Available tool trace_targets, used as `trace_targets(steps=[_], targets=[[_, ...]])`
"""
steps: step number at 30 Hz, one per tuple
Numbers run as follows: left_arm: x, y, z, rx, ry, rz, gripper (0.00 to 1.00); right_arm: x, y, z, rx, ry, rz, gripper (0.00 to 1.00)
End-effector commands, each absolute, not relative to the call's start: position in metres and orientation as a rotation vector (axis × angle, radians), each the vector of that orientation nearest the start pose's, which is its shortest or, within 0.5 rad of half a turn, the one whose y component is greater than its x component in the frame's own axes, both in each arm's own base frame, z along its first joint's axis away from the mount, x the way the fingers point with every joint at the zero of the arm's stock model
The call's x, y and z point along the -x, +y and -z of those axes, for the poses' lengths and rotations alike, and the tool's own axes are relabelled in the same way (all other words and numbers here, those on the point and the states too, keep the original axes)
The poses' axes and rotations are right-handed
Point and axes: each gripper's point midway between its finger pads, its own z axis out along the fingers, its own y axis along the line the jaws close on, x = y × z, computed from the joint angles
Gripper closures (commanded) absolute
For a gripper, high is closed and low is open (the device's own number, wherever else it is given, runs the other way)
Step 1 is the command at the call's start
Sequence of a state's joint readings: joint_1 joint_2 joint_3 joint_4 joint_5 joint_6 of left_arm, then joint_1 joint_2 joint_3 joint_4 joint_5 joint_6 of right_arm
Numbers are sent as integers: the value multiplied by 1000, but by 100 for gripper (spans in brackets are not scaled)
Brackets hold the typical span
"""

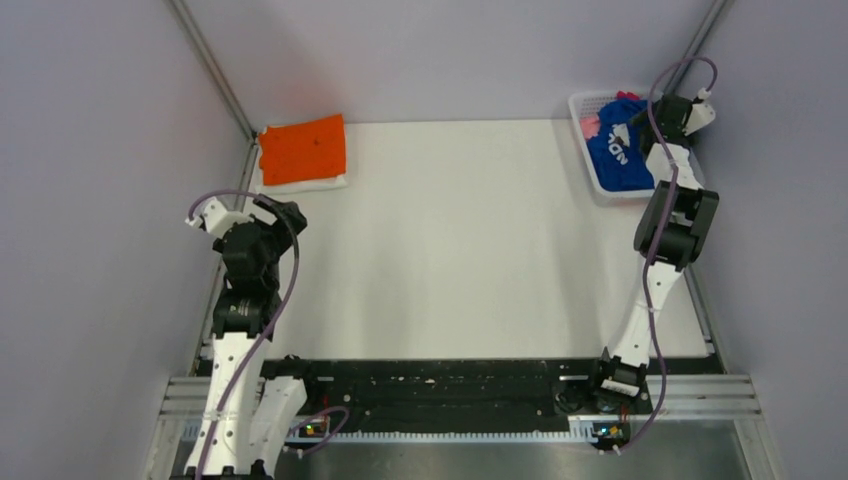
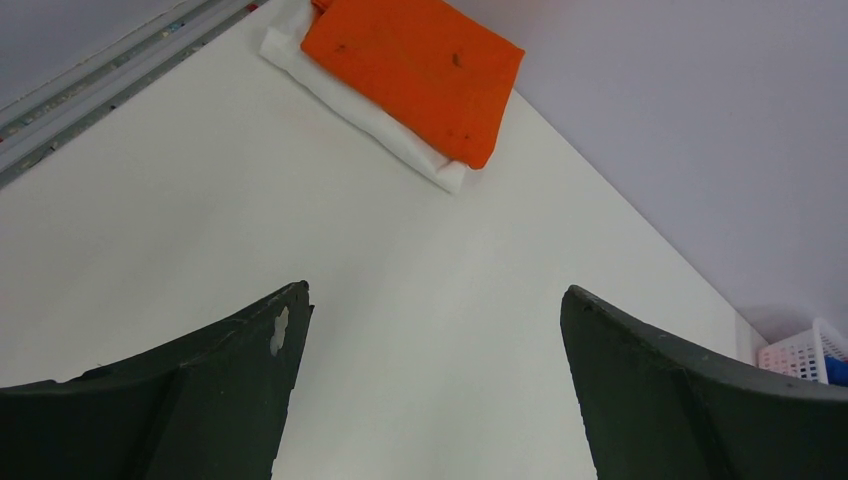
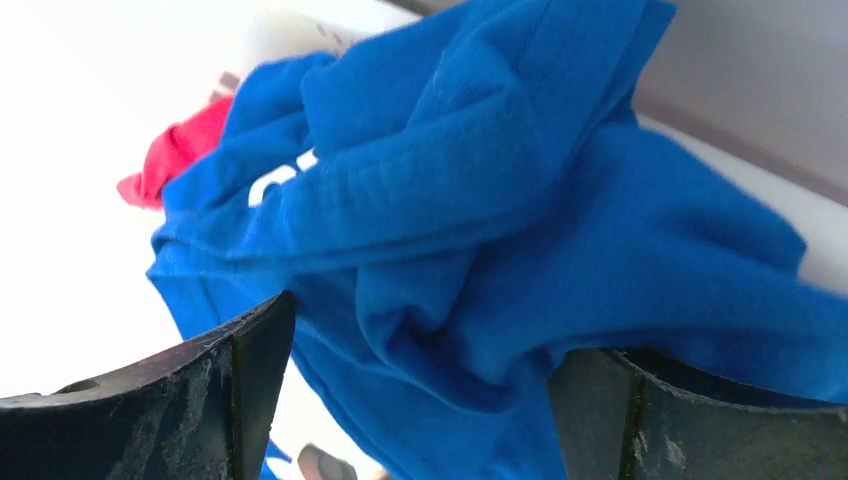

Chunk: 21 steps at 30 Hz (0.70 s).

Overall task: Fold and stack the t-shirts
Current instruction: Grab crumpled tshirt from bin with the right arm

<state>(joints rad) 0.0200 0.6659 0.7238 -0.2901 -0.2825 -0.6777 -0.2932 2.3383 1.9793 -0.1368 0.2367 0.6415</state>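
A folded orange t-shirt (image 1: 303, 148) lies at the table's far left corner on top of a folded white cloth (image 1: 312, 184); both show in the left wrist view, the orange shirt (image 2: 415, 70) and the white cloth (image 2: 400, 135). A crumpled royal-blue t-shirt (image 1: 618, 152) with white lettering fills the white mesh basket (image 1: 590, 100), with a pink-red shirt (image 1: 592, 125) beside it. My left gripper (image 2: 435, 290) is open and empty above bare table. My right gripper (image 3: 420, 320) is open, its fingers on either side of a bunched fold of the blue shirt (image 3: 500, 200). The pink-red shirt (image 3: 175, 150) peeks out behind.
The basket stands at the far right corner against the wall, and its edge shows in the left wrist view (image 2: 805, 355). Grey walls and metal rails (image 1: 215, 70) close in the table on three sides. The white table (image 1: 460, 240) stretches between the two arms.
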Motion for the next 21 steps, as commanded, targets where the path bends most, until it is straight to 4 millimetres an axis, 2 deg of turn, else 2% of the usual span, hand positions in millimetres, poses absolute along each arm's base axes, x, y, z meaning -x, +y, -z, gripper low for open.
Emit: trace_targets(steps=[1, 3, 6, 8, 10, 11, 15, 18, 21], targets=[[-300, 26, -279, 761, 1546, 260, 1, -651, -239, -165, -1110, 1520, -24, 13], [-303, 25, -280, 760, 1545, 269, 1, -662, -241, -167, -1084, 1475, -74, 18], [-309, 25, -277, 762, 1550, 268, 1, -674, -240, -168, -1043, 1443, -156, 35], [-312, 24, -277, 761, 1555, 277, 1, -680, -238, -171, -1024, 1429, -200, 57], [-316, 22, -276, 752, 1563, 285, 1, -682, -235, -183, -990, 1416, -227, 89], [-317, 21, -276, 746, 1568, 288, 1, -681, -235, -190, -975, 1411, -225, 99], [-318, 18, -274, 736, 1589, 296, 1, -674, -229, -238, -892, 1394, -213, 100], [-315, 16, -272, 729, 1600, 300, 1, -663, -217, -287, -814, 1370, -238, 100], [-311, 14, -271, 721, 1600, 313, 1, -644, -202, -346, -742, 1317, -280, 100]])
